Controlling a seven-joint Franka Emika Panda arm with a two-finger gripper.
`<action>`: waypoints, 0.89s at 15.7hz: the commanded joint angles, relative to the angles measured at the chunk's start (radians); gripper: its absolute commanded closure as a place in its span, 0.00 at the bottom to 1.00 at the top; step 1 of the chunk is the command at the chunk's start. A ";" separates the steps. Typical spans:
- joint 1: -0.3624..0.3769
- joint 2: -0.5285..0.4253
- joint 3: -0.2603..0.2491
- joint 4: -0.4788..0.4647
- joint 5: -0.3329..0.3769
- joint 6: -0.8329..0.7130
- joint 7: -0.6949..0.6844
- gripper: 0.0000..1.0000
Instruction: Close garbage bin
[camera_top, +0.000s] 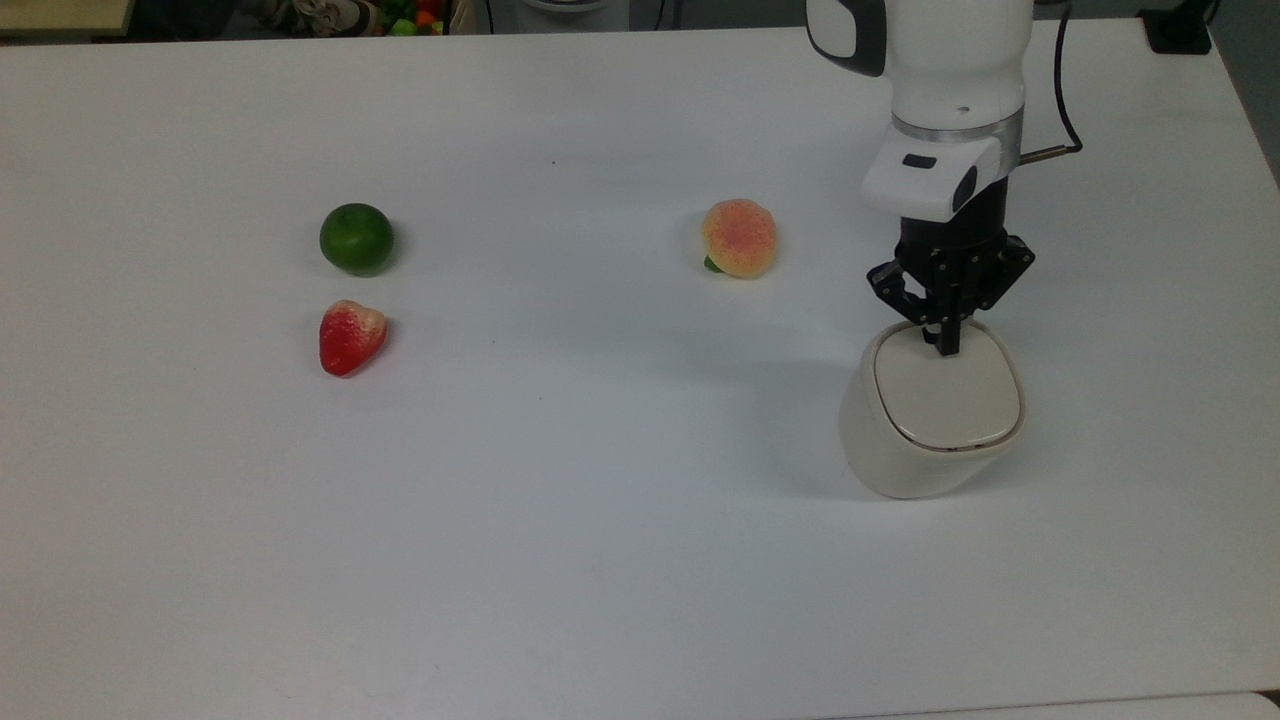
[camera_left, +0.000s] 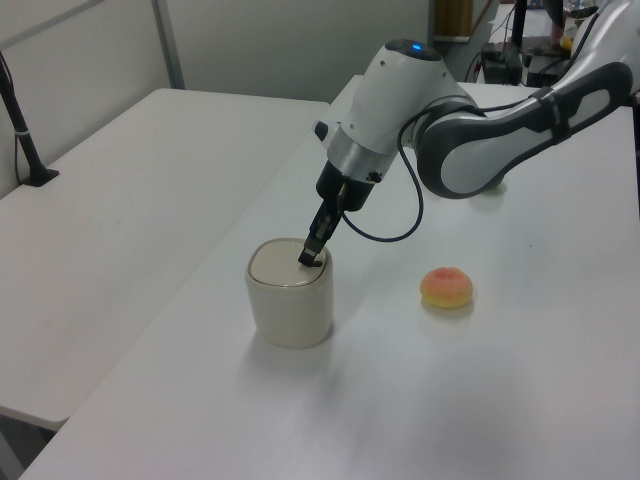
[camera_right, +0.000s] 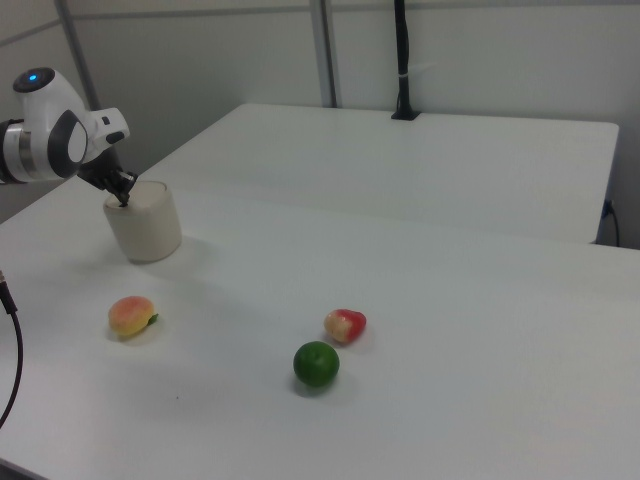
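Note:
The cream-white garbage bin (camera_top: 925, 440) (camera_left: 288, 300) (camera_right: 145, 225) stands on the white table at the top view's right, its flat lid (camera_top: 947, 392) lying down flush in the rim. My gripper (camera_top: 945, 347) (camera_left: 309, 258) (camera_right: 124, 201) points down at the lid's far edge, fingers shut together, the tips touching or just above the lid away from its hinge side. Nothing is held between the fingers.
A peach (camera_top: 739, 238) (camera_left: 446, 287) (camera_right: 131, 316) lies near the bin, on the top view's left of it. A green lime (camera_top: 356, 239) (camera_right: 316, 364) and a strawberry (camera_top: 350, 336) (camera_right: 345, 325) sit far off at the top view's left. The arm's cable (camera_top: 1068, 100) hangs behind the wrist.

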 joint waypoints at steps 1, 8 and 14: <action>-0.008 -0.083 -0.007 -0.040 0.004 -0.075 0.015 1.00; -0.077 -0.211 -0.007 -0.043 0.006 -0.310 0.004 1.00; -0.162 -0.359 -0.007 -0.063 0.046 -0.557 -0.042 1.00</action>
